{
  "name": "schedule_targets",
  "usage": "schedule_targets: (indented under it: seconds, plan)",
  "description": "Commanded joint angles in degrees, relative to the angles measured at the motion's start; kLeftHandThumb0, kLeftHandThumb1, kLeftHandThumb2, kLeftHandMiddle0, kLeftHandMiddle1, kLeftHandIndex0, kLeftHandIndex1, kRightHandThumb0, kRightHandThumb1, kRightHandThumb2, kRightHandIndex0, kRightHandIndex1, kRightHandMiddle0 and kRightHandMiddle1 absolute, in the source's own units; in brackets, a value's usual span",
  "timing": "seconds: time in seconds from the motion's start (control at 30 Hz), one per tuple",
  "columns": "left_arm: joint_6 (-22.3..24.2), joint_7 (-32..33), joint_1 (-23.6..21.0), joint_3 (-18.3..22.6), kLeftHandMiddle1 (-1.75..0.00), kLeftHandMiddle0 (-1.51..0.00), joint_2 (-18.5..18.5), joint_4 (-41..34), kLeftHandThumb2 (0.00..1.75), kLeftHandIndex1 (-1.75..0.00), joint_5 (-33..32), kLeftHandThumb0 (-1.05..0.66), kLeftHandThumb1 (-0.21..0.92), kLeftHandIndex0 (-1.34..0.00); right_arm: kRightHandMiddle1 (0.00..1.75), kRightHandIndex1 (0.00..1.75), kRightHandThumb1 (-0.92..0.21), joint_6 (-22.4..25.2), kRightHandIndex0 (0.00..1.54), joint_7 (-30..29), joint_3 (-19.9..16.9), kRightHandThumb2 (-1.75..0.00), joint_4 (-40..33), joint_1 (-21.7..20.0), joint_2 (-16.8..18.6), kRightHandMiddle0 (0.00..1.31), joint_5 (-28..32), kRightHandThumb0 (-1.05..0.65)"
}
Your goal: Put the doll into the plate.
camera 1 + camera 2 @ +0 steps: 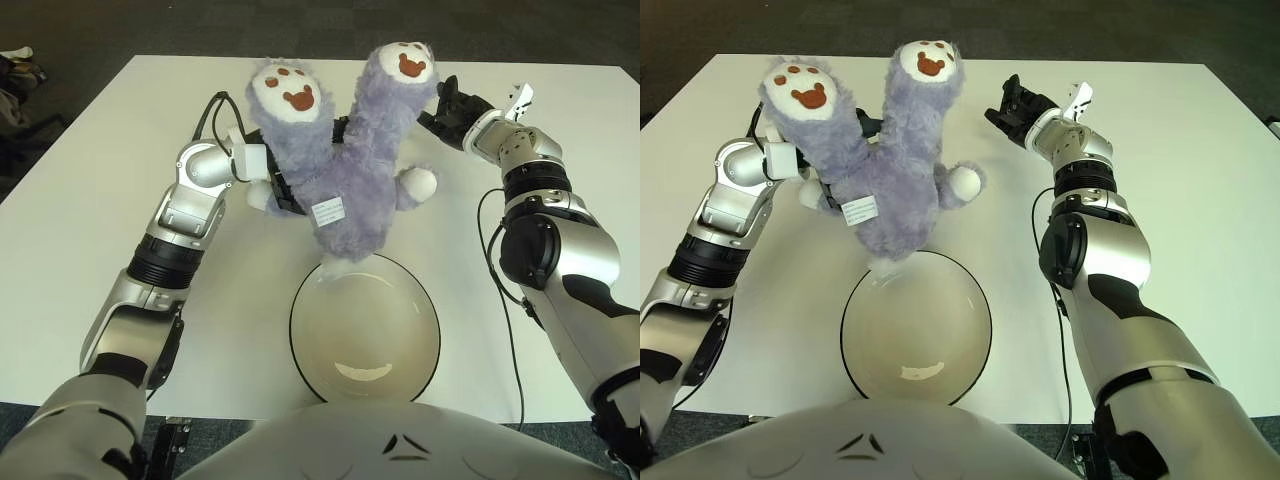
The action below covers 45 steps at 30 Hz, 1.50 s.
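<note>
A purple plush doll point(345, 190) hangs upside down, its two white-soled feet pointing up. My left hand point(272, 188) is shut on its body from the left side, with the fingers mostly hidden behind the plush. The doll's lower end point(338, 262) hangs just over the far rim of the round cream plate point(365, 345) with a dark rim, which sits near the table's front edge. My right hand point(1012, 106) shows to the right of the doll's raised leg, its fingers spread, and a gap separates it from the plush.
The white table point(90, 200) extends to both sides of the plate. A black cable point(212, 110) loops from my left wrist. Dark floor lies beyond the far edge, with some clutter point(15, 70) at the far left.
</note>
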Motion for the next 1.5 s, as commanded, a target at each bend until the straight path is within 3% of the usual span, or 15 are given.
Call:
schedule_targets:
  seconds: [0.0, 0.27, 0.5, 1.0, 1.07, 1.13, 1.23, 1.47]
  plan:
    - [-0.9, -2.3, 0.6, 0.7, -1.54, -0.74, -1.0, 0.8, 1.56, -1.75, -3.7, 0.00, 0.05, -0.76, 1.35, 1.17, -0.05, -0.8, 0.06, 0.2, -0.2, -1.44, 1.1, 0.3, 0.0, 0.00, 0.3, 0.04]
    - [-1.0, -8.1, 0.4, 0.8, -1.70, -0.72, -2.8, 3.1, 1.61, -1.75, -9.6, 0.00, 0.04, -0.69, 1.32, 1.15, -0.06, -1.9, 0.04, -0.4, -0.4, -1.42, 2.3, 0.1, 0.2, 0.00, 0.3, 0.02]
    - [-2.1, -11.6, -0.1, 1.1, -1.68, -0.78, -3.7, 4.6, 1.61, -1.75, -11.4, 0.00, 0.04, -0.65, 1.36, 1.16, -0.07, -2.0, 0.03, -0.2, -0.6, -1.42, 3.2, -0.3, 0.2, 0.00, 0.4, 0.03]
    - [0.0, -18.2, -0.6, 1.2, -1.69, -0.79, -3.1, 3.5, 1.62, -1.75, -13.5, 0.00, 0.03, -0.64, 1.37, 1.13, -0.08, -2.4, 0.00, 0.0, -0.5, -1.43, 3.8, -0.8, 0.1, 0.00, 0.2, 0.05]
    - [1.0, -18.9, -0.1, 1.2, -1.72, -0.79, -2.5, 2.3, 1.63, -1.70, -13.7, 0.00, 0.01, -0.69, 1.35, 1.13, -0.08, -2.5, 0.00, -0.2, -0.6, -1.43, 3.9, -0.9, 0.1, 0.00, 0.2, 0.04]
    - [1.9, -19.3, 0.9, 1.5, -1.73, -0.79, -1.7, 0.0, 1.58, -1.51, -14.4, 0.00, 0.01, -0.78, 1.34, 1.13, -0.07, -2.6, 0.00, -0.1, -0.7, -1.43, 4.0, -1.0, 0.1, 0.00, 0.3, 0.04]
    - [3.1, -19.4, 2.6, 1.9, -1.74, -0.78, -0.4, -3.5, 1.54, -1.37, -14.7, 0.00, 0.02, -0.85, 1.34, 1.13, -0.07, -2.9, 0.01, 0.1, -0.8, -1.43, 4.1, -1.1, 0.1, 0.00, 0.5, 0.04]
    - [3.8, -19.4, 2.9, 1.0, -1.75, -0.74, 1.1, -5.7, 1.46, -1.24, -11.9, 0.00, 0.05, -0.91, 1.37, 1.17, -0.06, -3.7, 0.03, 0.7, -0.9, -1.43, 4.2, -1.1, 0.2, 0.00, 0.5, 0.03]
